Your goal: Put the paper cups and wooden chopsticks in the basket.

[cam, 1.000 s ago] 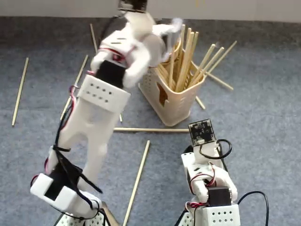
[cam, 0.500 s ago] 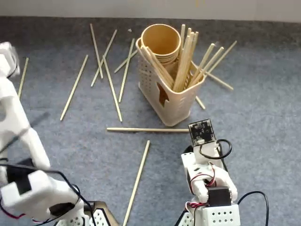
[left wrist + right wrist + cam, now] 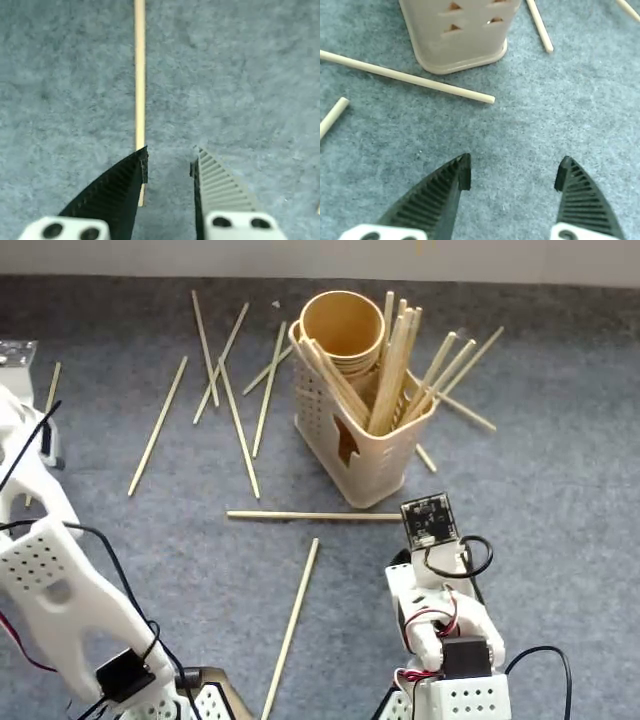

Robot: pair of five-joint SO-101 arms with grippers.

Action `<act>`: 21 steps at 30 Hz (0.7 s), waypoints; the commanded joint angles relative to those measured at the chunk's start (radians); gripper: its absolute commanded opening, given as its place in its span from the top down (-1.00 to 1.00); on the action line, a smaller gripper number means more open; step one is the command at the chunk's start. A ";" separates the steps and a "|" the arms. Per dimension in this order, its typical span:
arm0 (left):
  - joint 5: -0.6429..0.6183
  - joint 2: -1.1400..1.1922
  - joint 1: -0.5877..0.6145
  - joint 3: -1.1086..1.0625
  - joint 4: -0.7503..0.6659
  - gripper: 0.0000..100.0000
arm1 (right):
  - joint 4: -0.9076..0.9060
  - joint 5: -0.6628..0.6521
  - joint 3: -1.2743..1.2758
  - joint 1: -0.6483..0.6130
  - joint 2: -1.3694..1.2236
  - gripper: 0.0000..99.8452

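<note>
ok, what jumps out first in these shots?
The beige basket standing toward the back middle of the grey carpet, stuffed with stacked paper cups and a bundle of chopsticks. Loose chopsticks lie strewn to its left and in front of it. At the far left, the left arm's jaws stand open low over the end of a lone chopstick.

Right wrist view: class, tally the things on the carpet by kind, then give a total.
Wooden chopsticks: 4
Basket: 1
Total: 5
</note>
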State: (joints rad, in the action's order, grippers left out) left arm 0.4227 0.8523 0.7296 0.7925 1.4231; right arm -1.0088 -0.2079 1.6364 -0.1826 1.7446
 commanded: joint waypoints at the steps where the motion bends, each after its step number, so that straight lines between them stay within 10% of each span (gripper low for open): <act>1: 0.009 0.102 0.035 0.260 0.086 0.68 | 0.008 0.003 -0.002 -0.007 0.012 0.45; 21: 0.006 0.418 -0.061 0.845 0.333 0.99 | 0.008 0.003 -0.002 -0.007 0.012 0.45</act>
State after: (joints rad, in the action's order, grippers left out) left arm 0.4273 1.2896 0.7204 1.5658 1.7223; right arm -1.0088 -0.2079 1.6364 -0.1826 1.7446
